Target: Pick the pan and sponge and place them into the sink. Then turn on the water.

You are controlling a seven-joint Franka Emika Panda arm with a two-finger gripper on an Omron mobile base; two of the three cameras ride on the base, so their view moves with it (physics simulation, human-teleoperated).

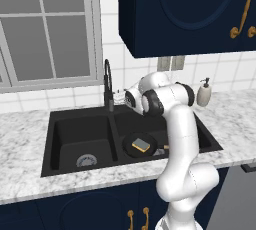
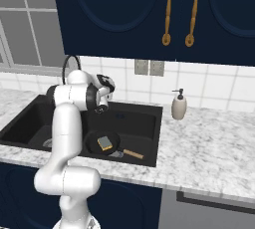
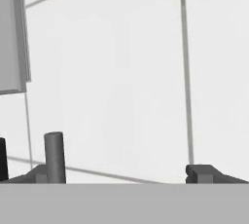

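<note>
Gripper (image 3: pixel 121 177): jaws spread wide, empty, up by the faucet (image 1: pixel 107 84).
Pan (image 1: pixel 141 145): right sink (image 1: pixel 60 124) basin, below gripper.
Sponge (image 1: pixel 141 146): inside pan.

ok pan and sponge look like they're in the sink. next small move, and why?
Probably ease the open gripper toward the faucet to reach its lever. The pan sits in the right basin of the sink with the sponge on it, no water stream shows at the spout, and the hand view faces the wall tile with a dark post beside one fingertip.
</note>
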